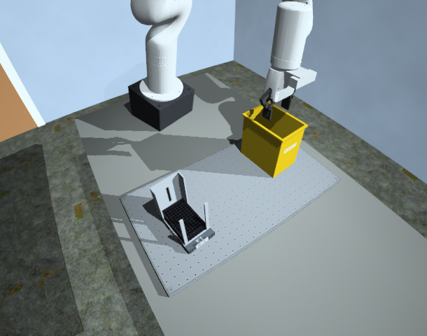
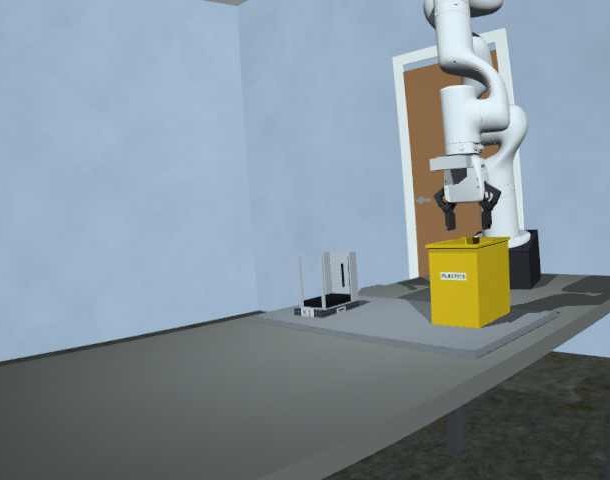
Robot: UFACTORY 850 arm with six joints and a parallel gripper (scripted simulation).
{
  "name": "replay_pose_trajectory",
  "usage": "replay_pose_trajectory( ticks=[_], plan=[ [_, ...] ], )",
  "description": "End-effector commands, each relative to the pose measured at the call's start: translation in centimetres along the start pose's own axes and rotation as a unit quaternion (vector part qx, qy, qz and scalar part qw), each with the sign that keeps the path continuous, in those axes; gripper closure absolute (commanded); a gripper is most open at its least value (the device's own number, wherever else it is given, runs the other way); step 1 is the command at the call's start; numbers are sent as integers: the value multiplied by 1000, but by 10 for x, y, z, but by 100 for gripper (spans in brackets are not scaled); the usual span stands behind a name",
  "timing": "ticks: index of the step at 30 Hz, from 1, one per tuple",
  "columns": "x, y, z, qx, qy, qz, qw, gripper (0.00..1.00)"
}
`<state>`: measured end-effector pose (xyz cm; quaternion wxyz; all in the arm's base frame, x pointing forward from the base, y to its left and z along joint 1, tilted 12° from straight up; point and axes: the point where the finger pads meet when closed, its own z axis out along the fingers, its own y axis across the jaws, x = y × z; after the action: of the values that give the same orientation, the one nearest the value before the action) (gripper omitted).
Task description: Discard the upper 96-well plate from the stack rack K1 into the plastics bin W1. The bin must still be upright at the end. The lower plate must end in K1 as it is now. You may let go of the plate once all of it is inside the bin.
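Our gripper (image 2: 466,221) hangs fully open and empty just above the yellow bin (image 2: 468,299); we cannot see the discarded plate inside.

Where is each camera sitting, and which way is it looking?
Top: high above the table's front, looking down at rack K1; shows the arm's base and open gripper.
Exterior: low beside the long table, looking along it toward the door; shows most of the arm.
Both show the yellow bin W1.

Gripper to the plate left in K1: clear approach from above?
Probably yes. The gripper hangs open and empty above the bin; the black plate lies uncovered in K1, only the posts flanking it.
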<state>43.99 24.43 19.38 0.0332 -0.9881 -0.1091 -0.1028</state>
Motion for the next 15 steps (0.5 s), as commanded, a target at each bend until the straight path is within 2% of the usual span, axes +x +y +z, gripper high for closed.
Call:
replay_pose_trajectory(
  ticks=[1,8,15],
  plan=[
    [1,0,-15,0,1,0,1000,0],
    [1,0,-34,0,1,0,1000,0],
    [1,0,-35,0,1,0,1000,0]
  ],
)
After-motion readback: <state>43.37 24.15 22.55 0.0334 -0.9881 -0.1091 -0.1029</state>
